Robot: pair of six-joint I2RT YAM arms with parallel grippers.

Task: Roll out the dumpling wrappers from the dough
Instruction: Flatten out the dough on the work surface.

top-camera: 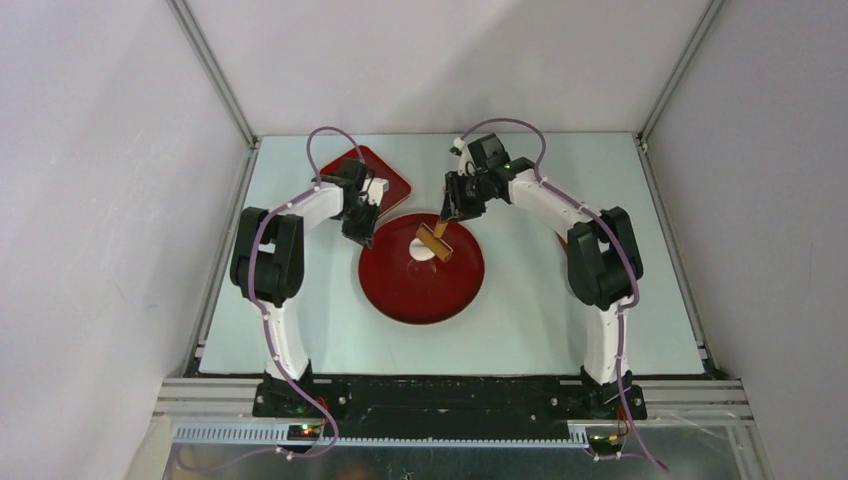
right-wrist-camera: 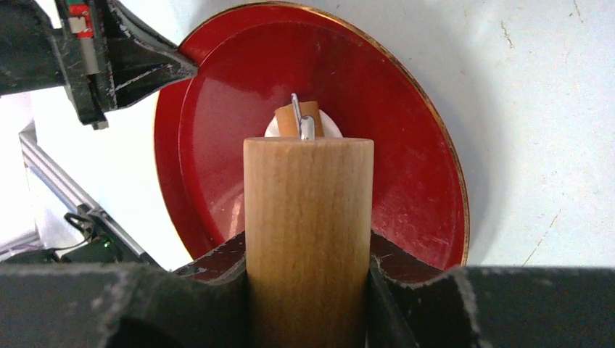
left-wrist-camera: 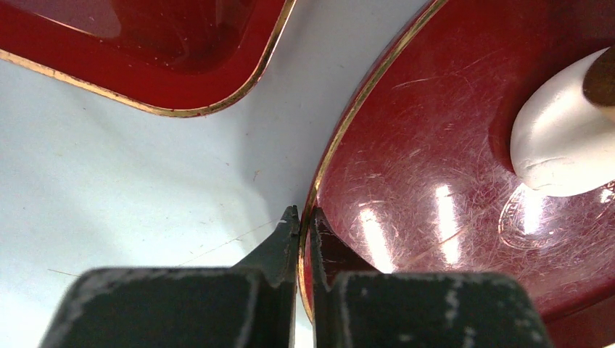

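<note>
A white lump of dough [top-camera: 422, 252] lies near the middle of the round red plate [top-camera: 400, 300]; close up the dough [left-wrist-camera: 555, 145] is thick and smooth-edged. No thin dumpling wrappers are in view. A small wooden roller [top-camera: 433, 242] rests on the dough. My right gripper [right-wrist-camera: 308, 254] is shut on the roller's wooden handle [right-wrist-camera: 308, 203], and from above the right gripper [top-camera: 452, 212] sits at the plate's far side. My left gripper [left-wrist-camera: 305, 217] is shut on the round plate's gold-edged rim [left-wrist-camera: 341, 130], and from above the left gripper [top-camera: 362, 236] is at the plate's left edge.
A square red tray [top-camera: 385, 175] with a gold edge lies behind the left gripper, close to the round plate; in the left wrist view the tray [left-wrist-camera: 181, 65] shows nothing in it. The pale table [top-camera: 560, 320] is walled on three sides.
</note>
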